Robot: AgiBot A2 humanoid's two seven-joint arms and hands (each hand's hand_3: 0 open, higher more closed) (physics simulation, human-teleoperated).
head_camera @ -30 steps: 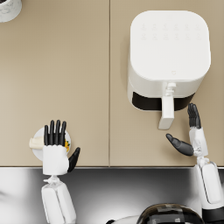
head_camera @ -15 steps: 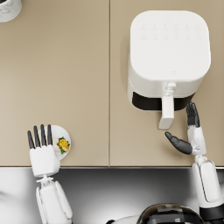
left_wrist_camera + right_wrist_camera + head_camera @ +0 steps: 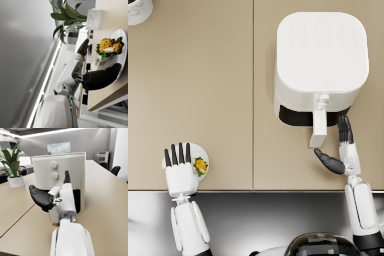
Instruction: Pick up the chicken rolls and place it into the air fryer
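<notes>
In the head view the chicken rolls sit on a small white plate at the near edge of the table, around 8 o'clock in the picture, and the left hand lies over their wrapped part, flat over the plate's left half with its fingers straight, apart and pointing to 12; it holds nothing. The rolls make a long wrapped shape lying from 9 to 3, the filled end toward 3. The air fryer stands well apart, toward 2 o'clock, its drawer handle pointing to 6. The right hand, spread and empty, waits just beside that handle, so I judge the left hand nearer the food. The left wrist view adds green leaves around the yellow filling and the thumb reaching over the plate's edge.
</notes>
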